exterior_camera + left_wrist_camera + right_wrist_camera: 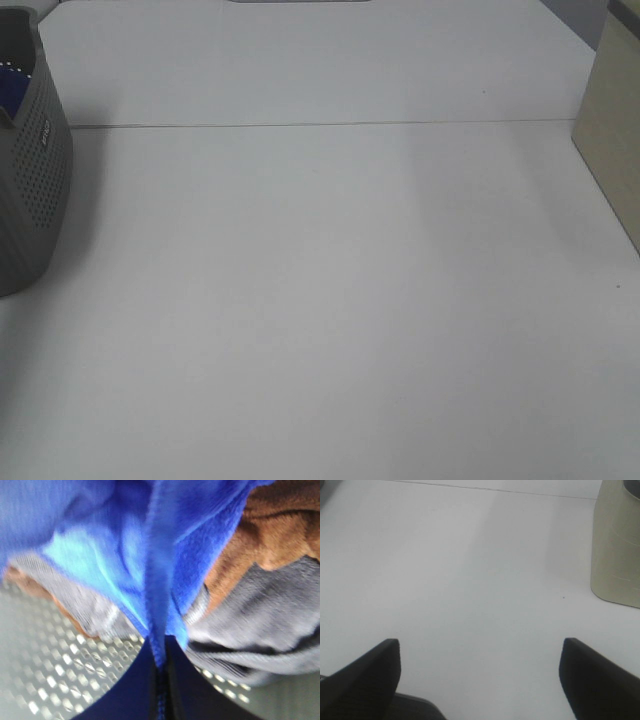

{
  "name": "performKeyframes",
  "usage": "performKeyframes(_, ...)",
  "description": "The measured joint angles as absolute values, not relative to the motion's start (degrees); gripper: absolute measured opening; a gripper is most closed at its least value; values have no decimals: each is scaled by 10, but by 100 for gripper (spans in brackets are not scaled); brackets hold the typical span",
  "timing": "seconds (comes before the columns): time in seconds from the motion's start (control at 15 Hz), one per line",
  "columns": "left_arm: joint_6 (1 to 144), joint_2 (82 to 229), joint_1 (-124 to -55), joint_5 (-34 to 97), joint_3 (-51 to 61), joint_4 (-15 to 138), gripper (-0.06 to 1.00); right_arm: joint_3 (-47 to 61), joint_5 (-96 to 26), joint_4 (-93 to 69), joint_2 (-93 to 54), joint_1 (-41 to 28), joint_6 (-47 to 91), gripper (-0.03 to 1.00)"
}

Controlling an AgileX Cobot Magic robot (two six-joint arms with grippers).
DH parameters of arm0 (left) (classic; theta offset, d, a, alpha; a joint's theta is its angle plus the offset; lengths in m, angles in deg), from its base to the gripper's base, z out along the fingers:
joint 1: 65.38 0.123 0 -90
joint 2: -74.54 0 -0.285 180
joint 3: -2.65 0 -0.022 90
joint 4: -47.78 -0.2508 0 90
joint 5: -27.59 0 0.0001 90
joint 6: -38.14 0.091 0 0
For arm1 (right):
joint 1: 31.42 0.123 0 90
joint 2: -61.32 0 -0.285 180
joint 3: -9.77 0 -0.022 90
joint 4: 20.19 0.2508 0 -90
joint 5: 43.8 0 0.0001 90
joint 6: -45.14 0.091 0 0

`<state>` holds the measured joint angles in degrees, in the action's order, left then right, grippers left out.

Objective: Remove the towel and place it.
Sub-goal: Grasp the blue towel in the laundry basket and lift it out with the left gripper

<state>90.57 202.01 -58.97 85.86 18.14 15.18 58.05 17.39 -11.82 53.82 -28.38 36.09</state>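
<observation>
Removal is under way: the left fingers [125,695] clench a towel [165,555] fold inside the basket [45,645], the right fingers [365,675] hang splayed, and the next move should lift it onto the desk [320,300].

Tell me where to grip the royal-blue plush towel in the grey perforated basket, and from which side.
Grip the royal-blue plush towel on its raised fold, coming down through the open top of the grey perforated plastic basket. That ridge stands proud of the brown cloth and grey cloth beside it, and the basket's walls block the sides. The left tool pinches it there.
</observation>
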Motion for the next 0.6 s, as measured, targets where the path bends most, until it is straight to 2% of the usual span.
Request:
performKeyframes(0.33, 820, 1947, -590, 867, 181, 156, 0, 580, 174, -118, 538, -284, 361, 83)
performKeyframes(0.6, 808, 1884, -591, 843, 181, 158, 0, 580, 174, -118, 538, -284, 361, 83)
